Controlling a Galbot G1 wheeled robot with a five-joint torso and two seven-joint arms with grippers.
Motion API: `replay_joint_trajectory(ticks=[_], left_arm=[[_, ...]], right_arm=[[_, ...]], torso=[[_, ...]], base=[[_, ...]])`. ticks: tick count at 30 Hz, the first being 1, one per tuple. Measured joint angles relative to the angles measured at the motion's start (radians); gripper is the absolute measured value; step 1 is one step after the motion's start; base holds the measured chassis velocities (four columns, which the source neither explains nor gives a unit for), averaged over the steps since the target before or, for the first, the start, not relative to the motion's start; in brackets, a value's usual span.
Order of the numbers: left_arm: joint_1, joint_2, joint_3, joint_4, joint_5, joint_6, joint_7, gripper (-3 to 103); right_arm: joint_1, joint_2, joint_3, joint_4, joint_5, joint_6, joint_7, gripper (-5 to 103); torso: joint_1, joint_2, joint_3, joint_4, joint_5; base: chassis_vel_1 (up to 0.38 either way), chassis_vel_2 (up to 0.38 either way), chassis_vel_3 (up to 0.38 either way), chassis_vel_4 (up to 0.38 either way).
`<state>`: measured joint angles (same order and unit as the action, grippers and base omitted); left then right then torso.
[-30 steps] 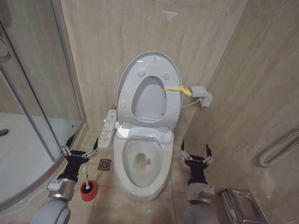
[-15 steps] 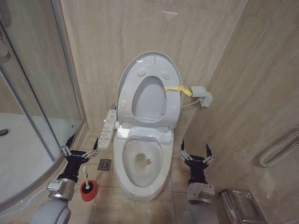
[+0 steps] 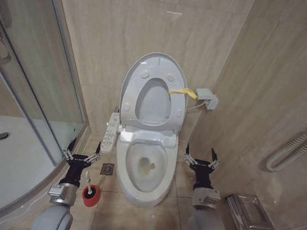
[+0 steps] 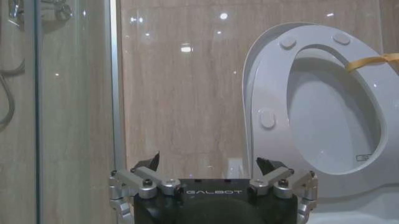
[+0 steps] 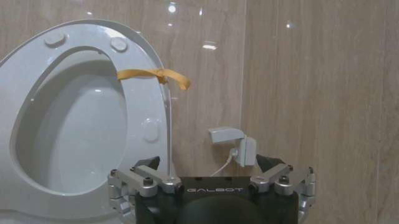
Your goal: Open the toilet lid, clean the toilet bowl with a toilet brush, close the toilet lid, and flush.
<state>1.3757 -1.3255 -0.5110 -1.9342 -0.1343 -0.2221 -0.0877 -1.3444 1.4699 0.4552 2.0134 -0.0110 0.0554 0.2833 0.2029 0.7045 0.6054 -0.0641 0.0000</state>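
— Beside the toilet bowl (image 3: 146, 167), on the floor, stood the toilet brush (image 3: 90, 193), in its red holder, just below the left gripper (image 3: 82, 152), whose fingers were spread apart.

— And the other one?

— The right gripper (image 3: 199, 156) hung across the bowl from it, spread too, holding nothing. The toilet lid (image 3: 154, 90) stood upright against the wall.

— How would the brush handle?

— Light and stiff, I'd judge; the thin handle looked like the place to pinch.
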Motion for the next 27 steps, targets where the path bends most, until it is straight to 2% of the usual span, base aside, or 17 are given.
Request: replay_joint_trajectory(ticks=[27], left_arm=[[0.000, 0.000, 0.000, 0.000, 0.000, 0.000, 0.000, 100]], right_arm=[[0.000, 0.000, 0.000, 0.000, 0.000, 0.000, 0.000, 100]], torso=[[0.000, 0.000, 0.000, 0.0000, 0.0000]], base=[[0.000, 0.000, 0.000, 0.000]])
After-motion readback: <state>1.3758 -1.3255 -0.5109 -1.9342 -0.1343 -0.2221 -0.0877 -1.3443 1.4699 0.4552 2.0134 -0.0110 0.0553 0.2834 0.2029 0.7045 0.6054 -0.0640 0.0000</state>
